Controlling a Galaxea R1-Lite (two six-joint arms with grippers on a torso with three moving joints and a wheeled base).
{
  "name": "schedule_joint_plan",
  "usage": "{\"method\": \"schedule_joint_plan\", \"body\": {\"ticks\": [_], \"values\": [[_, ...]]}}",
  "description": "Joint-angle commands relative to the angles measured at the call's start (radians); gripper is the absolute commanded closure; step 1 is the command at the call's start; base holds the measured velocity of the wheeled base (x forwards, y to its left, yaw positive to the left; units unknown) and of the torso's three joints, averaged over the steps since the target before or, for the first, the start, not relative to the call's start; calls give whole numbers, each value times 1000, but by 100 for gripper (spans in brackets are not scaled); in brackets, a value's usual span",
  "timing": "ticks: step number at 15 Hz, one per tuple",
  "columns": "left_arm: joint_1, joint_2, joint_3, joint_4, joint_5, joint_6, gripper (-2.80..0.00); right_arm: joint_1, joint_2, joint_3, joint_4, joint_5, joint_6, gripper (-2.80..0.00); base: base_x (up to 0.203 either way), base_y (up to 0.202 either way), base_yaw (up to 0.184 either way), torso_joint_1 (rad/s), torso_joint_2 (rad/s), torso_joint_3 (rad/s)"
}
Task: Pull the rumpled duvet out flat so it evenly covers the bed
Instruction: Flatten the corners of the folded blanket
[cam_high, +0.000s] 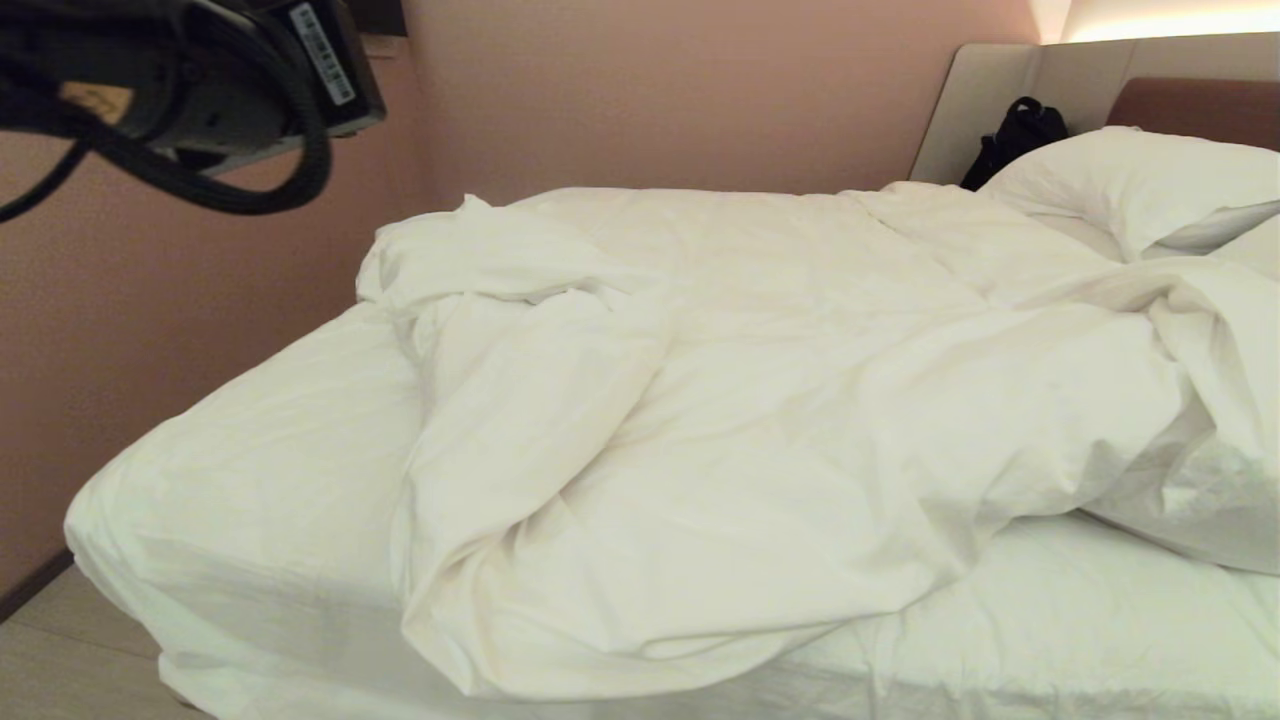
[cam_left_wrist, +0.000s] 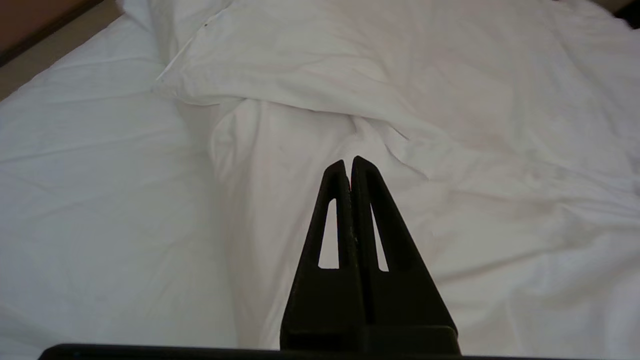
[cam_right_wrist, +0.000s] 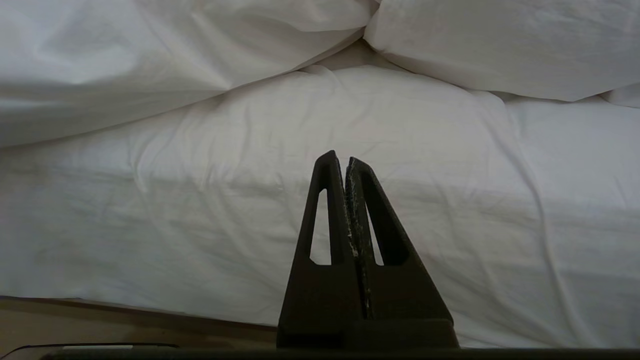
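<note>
Black fingers of the left gripper (cam_left_wrist: 348, 162) are sitting closest to the lens in the left wrist view, pressed tip to tip with nothing caught between them; no cloth is pinched there, and the tips are hanging above the bedding rather than in it. Just beyond the closed tips, a thick rolled fold of the duvet (cam_high: 720, 420) is running away from them, and off to one side of the jaws the thin sheet (cam_left_wrist: 90, 200) is lying bare, which is why the cover is reading as uneven: the duvet is bunched toward the middle and head of the bed (cam_high: 200, 560), leaving the foot corner uncovered. In the head view only the left arm's wrist housing is showing, raised in the upper corner well clear of the mattress, so the arm is probably poised between grips rather than pulling.

Parked low by the bed's side, the right gripper (cam_right_wrist: 345, 162) is also holding its fingers together on nothing, with the mattress edge just ahead of its tips and the duvet's puffy heap lying farther past them. A pillow (cam_high: 1130, 180) is resting at the headboard (cam_high: 1000, 90) with a black bag (cam_high: 1015, 135) beside it.

Judging by the exposed sheet, the spreading is far from done; the next grip likely calls for opening the jaws and taking the duvet's near edge fold.
</note>
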Motion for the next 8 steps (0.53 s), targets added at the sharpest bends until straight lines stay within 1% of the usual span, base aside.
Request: {"method": "schedule_joint_plan", "body": {"ticks": [1, 3, 6, 8], "values": [[53, 209, -104, -2, 3, 1, 0, 0, 0, 0, 0, 1, -1, 0, 0, 0, 0, 0, 0, 0], [76, 299, -116, -63, 1, 29, 0, 0, 0, 0, 0, 0, -1, 0, 0, 0, 0, 0, 0, 0], [92, 390, -118, -210, -5, 115, 0, 0, 0, 0, 0, 0, -1, 0, 0, 0, 0, 0, 0, 0], [91, 437, -118, -287, -33, 155, 0, 0, 0, 0, 0, 0, -1, 0, 0, 0, 0, 0, 0, 0]]}}
